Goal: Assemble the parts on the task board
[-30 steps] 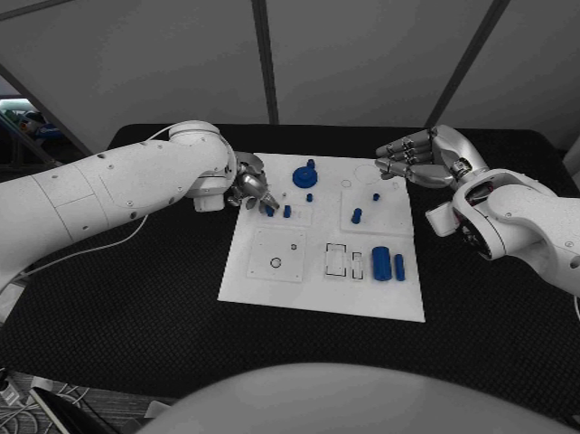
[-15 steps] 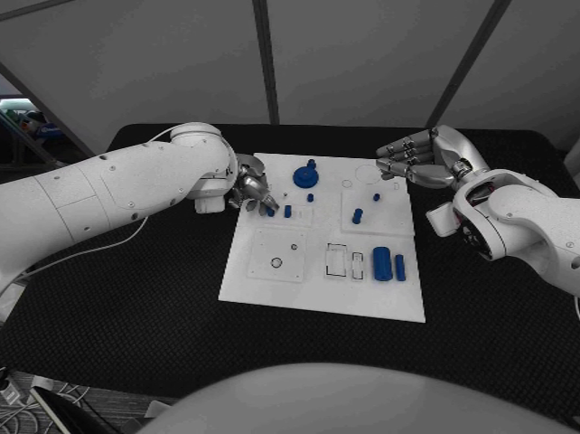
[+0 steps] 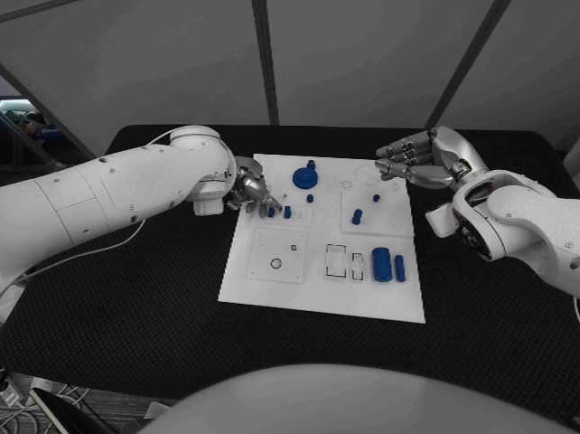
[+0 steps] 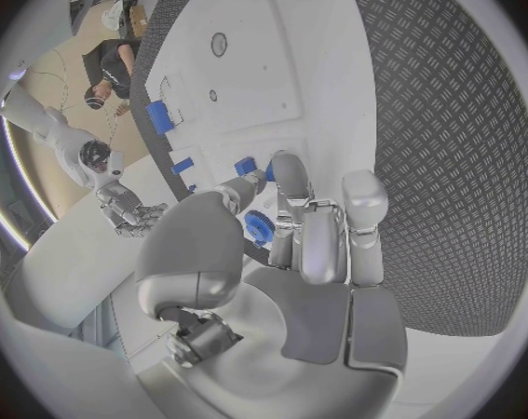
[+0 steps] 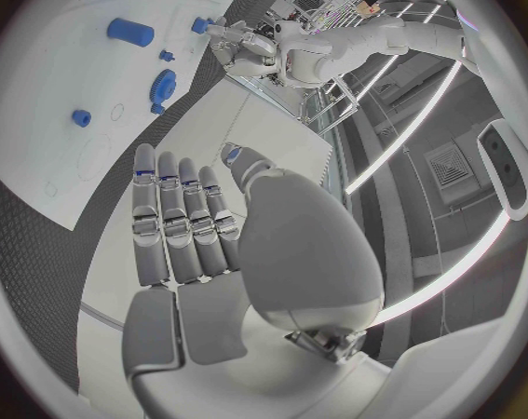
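Left hand [image 3: 254, 192] down at the far-left corner of the task board [image 3: 280, 291], fingertips bunched around a small blue peg [image 3: 271, 207]. Looks pinched between thumb and finger in the left wrist view [image 4: 250, 167], pretty much right over the board surface. Another short peg [image 3: 287, 212] just beside it. Blue gear [image 3: 304, 176] a bit farther back on the board, 1 more small peg [image 3: 357, 216] toward the middle. Big blue cylinder [image 3: 381, 264] and a slimmer blue piece [image 3: 399, 266] lying side by side on the near-right part. Right hand [image 3: 413, 161] hanging above the far-right corner, fingers half curled, holding nothing, not touching the board.
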